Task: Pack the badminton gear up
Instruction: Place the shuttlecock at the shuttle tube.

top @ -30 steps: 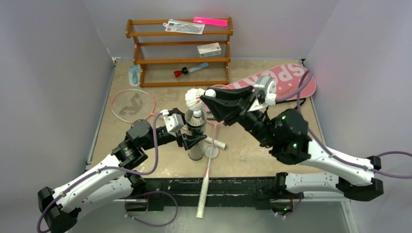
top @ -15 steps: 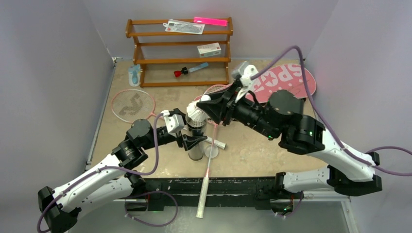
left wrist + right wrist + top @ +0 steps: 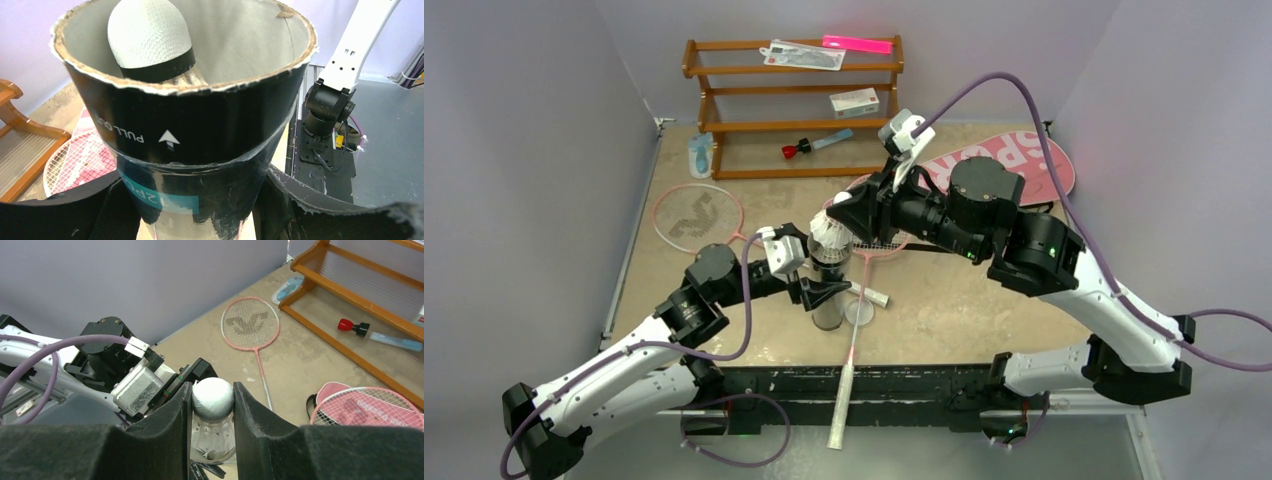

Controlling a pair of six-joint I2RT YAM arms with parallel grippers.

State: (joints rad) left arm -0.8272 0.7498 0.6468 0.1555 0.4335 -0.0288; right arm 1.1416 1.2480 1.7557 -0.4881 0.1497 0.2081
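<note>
My left gripper (image 3: 821,287) is shut on the long black tube (image 3: 828,285) and holds it upright near the table's front; in the left wrist view (image 3: 195,205) its pads flank the tube (image 3: 190,125). A shuttlecock (image 3: 150,42) with a black-banded cork sits inside the tube's open mouth. My right gripper (image 3: 836,218) is shut on the cork of a white feather shuttlecock (image 3: 828,233), skirt down, right over the tube's mouth; the right wrist view (image 3: 213,401) shows the cork (image 3: 213,397) pinched. One pink racket (image 3: 696,215) lies at the left. A second racket (image 3: 876,240) lies partly on the pink SPORT bag (image 3: 1024,160).
A wooden rack (image 3: 794,125) stands at the back with a small white box (image 3: 854,101) and a red-capped blue tool (image 3: 816,143). A clear round lid (image 3: 859,312) lies beside the tube. The second racket's white handle (image 3: 842,405) hangs over the front edge.
My right arm has moved down a little, carrying the shuttlecock from higher above the tube to just over its mouth. My left arm and the tube have not moved.
</note>
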